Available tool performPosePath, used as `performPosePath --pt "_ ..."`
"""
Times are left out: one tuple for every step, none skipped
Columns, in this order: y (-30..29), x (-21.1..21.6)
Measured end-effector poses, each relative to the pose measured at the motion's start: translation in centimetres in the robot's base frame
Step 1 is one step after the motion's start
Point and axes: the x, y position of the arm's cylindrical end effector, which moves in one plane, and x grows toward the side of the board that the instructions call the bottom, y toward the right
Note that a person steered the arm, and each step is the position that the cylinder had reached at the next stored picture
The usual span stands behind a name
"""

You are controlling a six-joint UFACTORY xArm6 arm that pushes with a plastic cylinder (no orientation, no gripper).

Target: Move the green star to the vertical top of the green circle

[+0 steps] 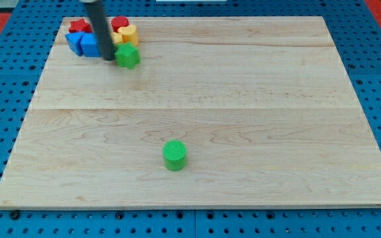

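Green star (128, 56): small bright green block with a notched outline, lying flat near the board's top-left corner.
My tip (109, 59): end of the dark rod, holding nothing — it stands just at the star's left side; real contact I cannot tell.
Cluster behind: blue blocks (83, 45), red blocks (80, 26), yellow blocks (128, 34), packed close at the star's upper left.
Green circle (174, 155): alone, well apart, toward the view's bottom.
Wooden board (256, 99): pale wood.

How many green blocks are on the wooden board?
2. The green star block lies near the view's top left, just right of my tip. The green circle block stands alone near the view's bottom centre. The rod may hide others.
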Motion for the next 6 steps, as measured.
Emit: performPosePath --pt "7.5 0.0" --pt "7.7 -4.6" --pt "14.4 -5.9" --pt "18.5 6.7" --pt "17.8 13.7" --pt "20.2 4.8"
